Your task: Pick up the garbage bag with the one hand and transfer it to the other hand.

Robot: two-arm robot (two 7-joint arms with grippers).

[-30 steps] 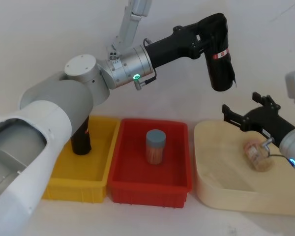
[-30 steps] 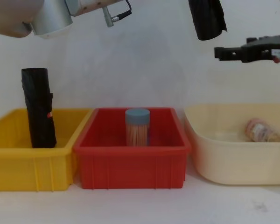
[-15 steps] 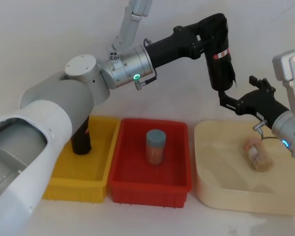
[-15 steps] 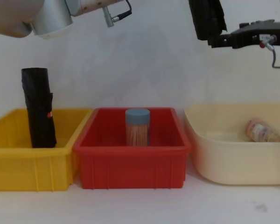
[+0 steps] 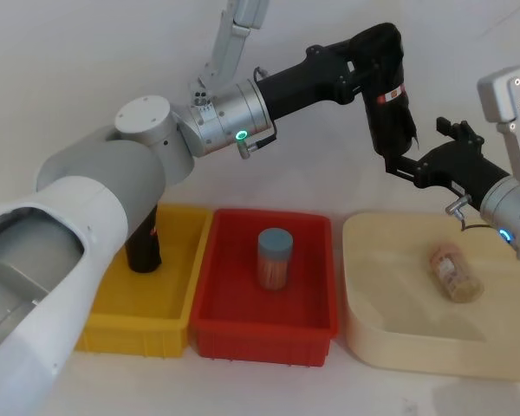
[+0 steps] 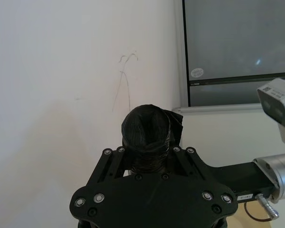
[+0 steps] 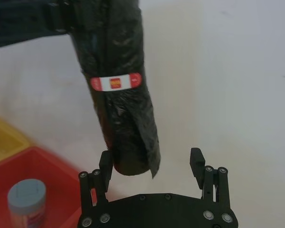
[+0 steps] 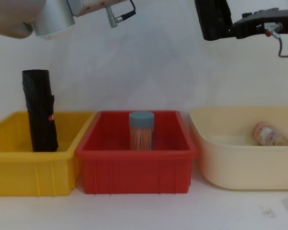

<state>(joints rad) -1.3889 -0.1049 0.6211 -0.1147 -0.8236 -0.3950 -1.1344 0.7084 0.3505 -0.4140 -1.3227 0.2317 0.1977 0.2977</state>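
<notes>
Two grips bracket the airborne garbage bag (image 5: 394, 126): left end effector (image 5: 380, 65) clenched on its top, right end effector (image 7: 150, 156) spread around its base; likely light, firm and slick, best pinched below the red label (image 7: 116, 82).

Robotics lab, test setup. Plain white surface (image 8: 134, 211) against bare white wall (image 8: 149, 72). Three plastic bins in tidy row: yellow bin (image 8: 19, 172), red bin (image 8: 134, 175), cream tub (image 8: 240, 170). Staged props inside: jar of toothpicks (image 8: 141, 130) upright in red bin, second jar (image 8: 271, 134) on its side in tub. Big silver-grey robot arm (image 5: 95, 199) reaching over row. Left wrist view: dark pane in grey frame (image 6: 237, 42) on wall, small round sticker (image 6: 196, 72) on it; window or screen, cannot tell.
</notes>
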